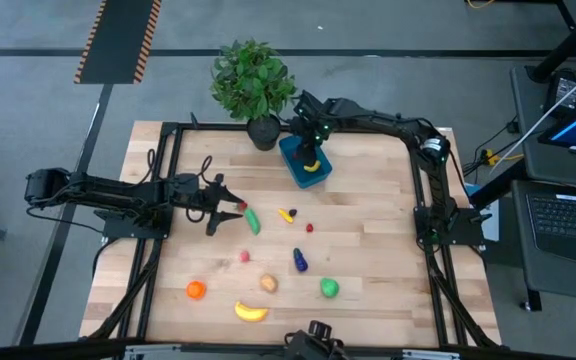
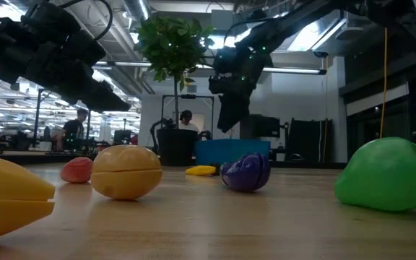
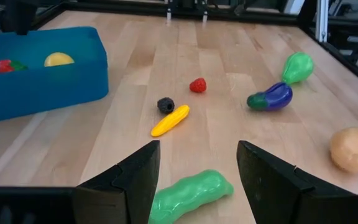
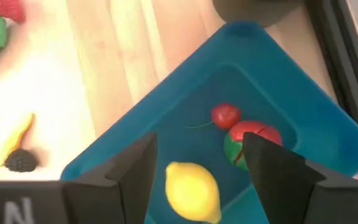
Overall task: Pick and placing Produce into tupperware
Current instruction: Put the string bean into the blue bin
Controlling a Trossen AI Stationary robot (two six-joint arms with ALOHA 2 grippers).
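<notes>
Tupperware [image 1: 304,163] sitting at the table's far edge beside the potted plant [image 1: 253,82], holding a lemon [image 4: 192,190], right gripper [image 1: 311,152] hovering open-jawed over it, left gripper [image 1: 230,207] gaping empty beside the green cucumber [image 1: 253,221].

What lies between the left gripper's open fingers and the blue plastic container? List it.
In the left wrist view, the green toy cucumber sits between the left gripper fingers; beyond lies wooden table, with a small yellow toy, a blackberry and a red berry on it, up to the blue plastic container.
</notes>
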